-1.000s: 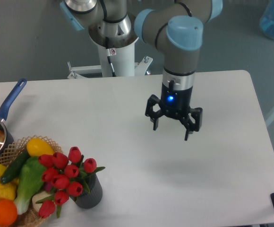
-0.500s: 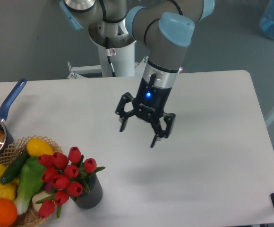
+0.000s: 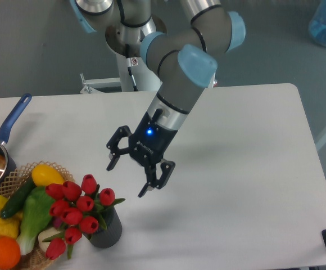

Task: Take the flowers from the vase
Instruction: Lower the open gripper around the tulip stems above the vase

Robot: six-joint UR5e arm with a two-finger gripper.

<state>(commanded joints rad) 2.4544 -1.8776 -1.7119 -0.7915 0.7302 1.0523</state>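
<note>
Near the front left corner of the table (image 3: 253, 169), the flowers (image 3: 76, 211) are seen standing in the vase (image 3: 108, 228), beside a basket (image 3: 17, 180). Nothing is held by the gripper (image 3: 128, 177); its fingers are spread wide. The flowers are probably light and soft, so the stems should be squeezed gently, just below the red heads.

Flowers (image 3: 76, 211) showing red heads, green leaves. Vase (image 3: 108, 229) showing dark grey, ribbed. End effector (image 3: 130, 178) showing black, a blue light glowing on it. Desk (image 3: 253, 169) showing plain white. Saucepan (image 3: 5, 135) showing a blue handle. Basket (image 3: 31, 260) showing tan wicker.
</note>
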